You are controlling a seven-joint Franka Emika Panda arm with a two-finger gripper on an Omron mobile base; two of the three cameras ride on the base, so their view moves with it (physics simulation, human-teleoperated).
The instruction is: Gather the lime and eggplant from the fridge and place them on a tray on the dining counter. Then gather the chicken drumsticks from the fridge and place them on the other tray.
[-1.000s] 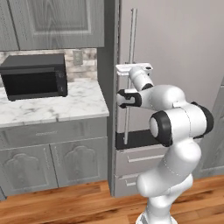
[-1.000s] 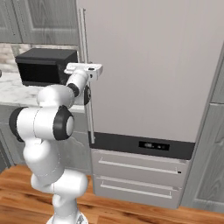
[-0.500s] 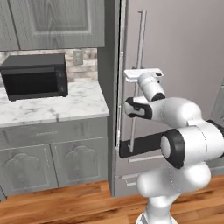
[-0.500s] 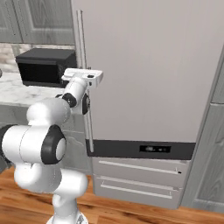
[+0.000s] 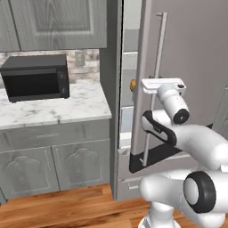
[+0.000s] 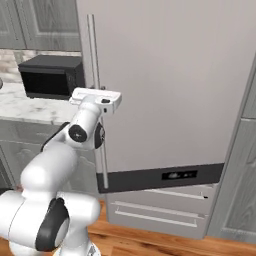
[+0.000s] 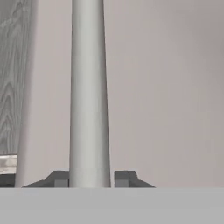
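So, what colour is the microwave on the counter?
The microwave is black, standing on a white marbled counter. It shows best in the left base view.

Grey panelled cabinets (image 5: 53,167), marble counter (image 5: 53,109), black microwave (image 5: 35,78), wooden floor (image 5: 67,209), tiled backsplash (image 5: 84,60)

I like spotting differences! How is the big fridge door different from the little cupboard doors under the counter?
The fridge door is smooth and plain; the cupboard doors have carved panels. The fridge door stands swung partly open, showing shelves behind its edge, while the cupboard doors are shut. The fridge door has a long upright handle, which the gripper is shut on; no handles are plain on the cupboard doors. Both are grey.
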